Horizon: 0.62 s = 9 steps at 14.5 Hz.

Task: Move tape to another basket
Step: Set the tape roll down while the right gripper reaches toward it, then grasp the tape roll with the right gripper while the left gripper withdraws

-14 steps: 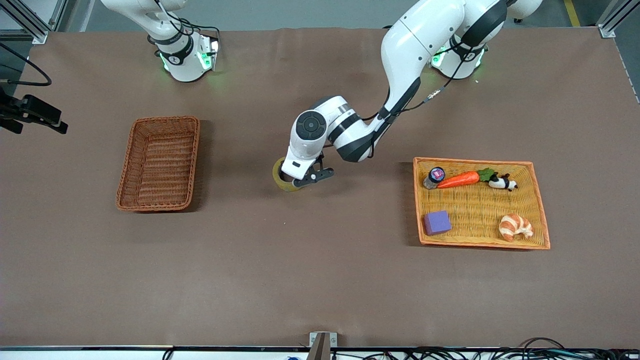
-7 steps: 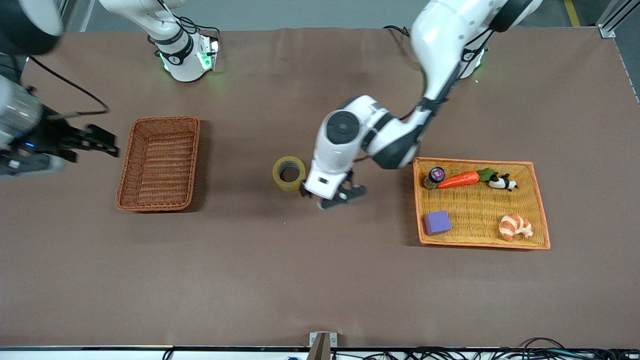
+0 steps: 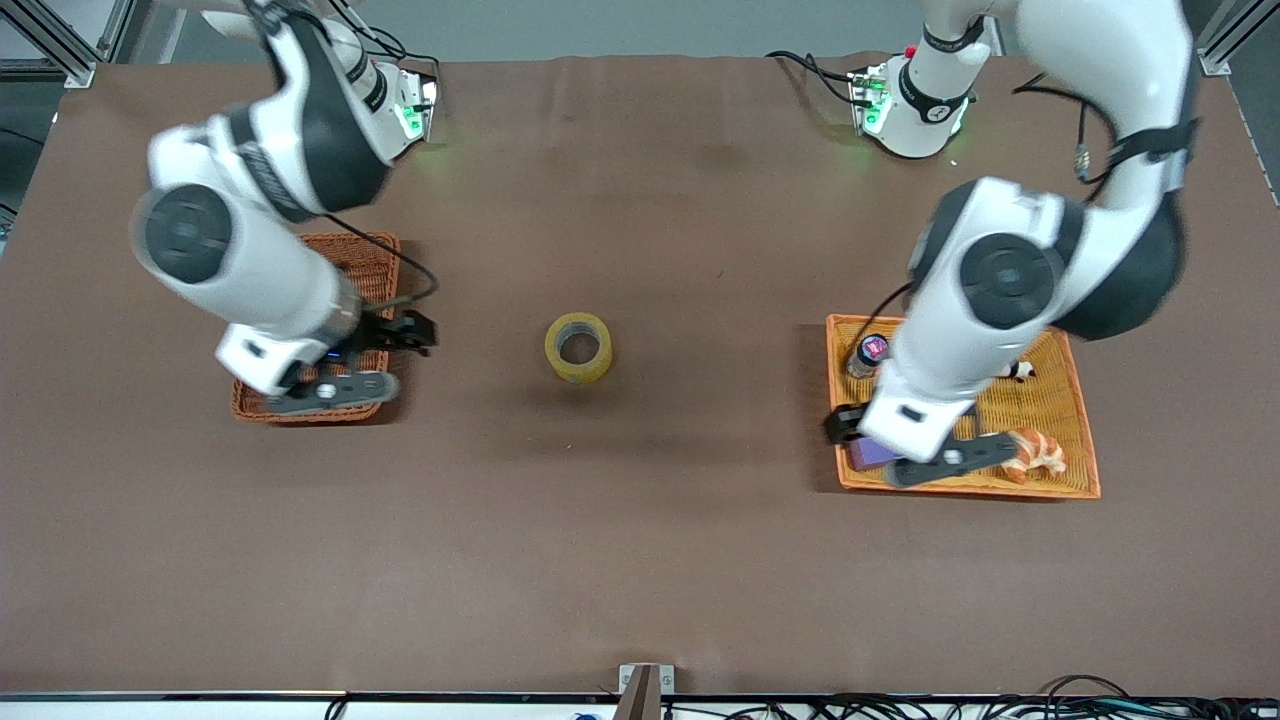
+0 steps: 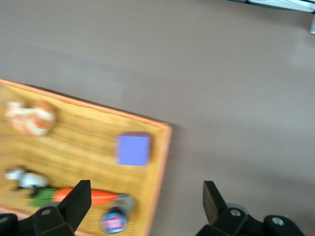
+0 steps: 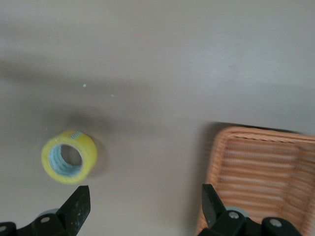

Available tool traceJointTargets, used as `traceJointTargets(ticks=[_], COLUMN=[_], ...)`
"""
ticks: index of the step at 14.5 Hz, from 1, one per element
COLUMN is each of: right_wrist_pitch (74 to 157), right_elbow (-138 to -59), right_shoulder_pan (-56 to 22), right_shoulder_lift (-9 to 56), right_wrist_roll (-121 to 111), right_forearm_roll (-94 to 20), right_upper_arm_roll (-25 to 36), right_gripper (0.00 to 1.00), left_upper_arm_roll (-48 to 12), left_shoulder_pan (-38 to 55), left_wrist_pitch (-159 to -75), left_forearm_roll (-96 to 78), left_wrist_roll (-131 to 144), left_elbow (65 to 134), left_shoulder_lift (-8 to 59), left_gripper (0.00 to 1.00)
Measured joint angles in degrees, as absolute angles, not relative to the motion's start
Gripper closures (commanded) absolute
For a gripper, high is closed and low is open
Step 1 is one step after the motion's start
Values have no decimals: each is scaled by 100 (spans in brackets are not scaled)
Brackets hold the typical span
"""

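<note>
Midway along the worktop (image 3: 640, 560), between the two containers, the tape (image 3: 579, 347) lies flat with its hole facing up, touched by neither arm. Taking the top of the front view as 12 o'clock, the roll sits at about 3 o'clock from the right tool (image 3: 345, 365), which hangs over the basket (image 3: 372, 262) edge facing the tape, fingers spread apart and empty. The left tool (image 3: 915, 450), likewise spread and empty, hangs over the orange tray (image 3: 1085, 470), with the tape at about 10 o'clock from it. Judged from the front view, the right tool is the closer of the two and stands between roll and basket. A ring has no long axis; a grasp would likely pinch one wall, one finger inside the hole. Transfer into the basket is not yet done.
</note>
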State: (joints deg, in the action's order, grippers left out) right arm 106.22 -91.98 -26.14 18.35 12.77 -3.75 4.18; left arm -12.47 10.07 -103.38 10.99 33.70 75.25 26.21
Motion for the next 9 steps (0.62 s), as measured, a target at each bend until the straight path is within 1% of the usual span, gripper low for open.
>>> traceJointTargets(ticks=[2, 4, 6, 9], right_wrist_pitch=[11425, 12032, 12445, 12995], right_elbow=[-9747, -10129, -10278, -10399], right_shoulder_pan=[-2868, -2960, -3074, -3197], right_shoulder_lift=[1979, 2207, 2536, 2957], right_wrist_roll=[1625, 1954, 2099, 2130], right_forearm_roll=[-374, -373, -336, -171], right_upper_arm_roll=[286, 28, -122, -149], right_gripper=[0, 0, 0, 0], left_upper_arm_roll=[-1250, -1252, -1263, -1267], left_shoulder_pan=[651, 363, 105, -235], left_wrist_pitch=[-10019, -9836, -9664, -9553], left_forearm_roll=[1103, 1103, 1056, 679], left_wrist_roll=[3040, 2954, 2895, 2319], left_elbow=[7524, 7526, 7528, 7535], left_shoulder_lift=[2231, 1865, 1560, 1170], left_gripper=[0, 0, 0, 0])
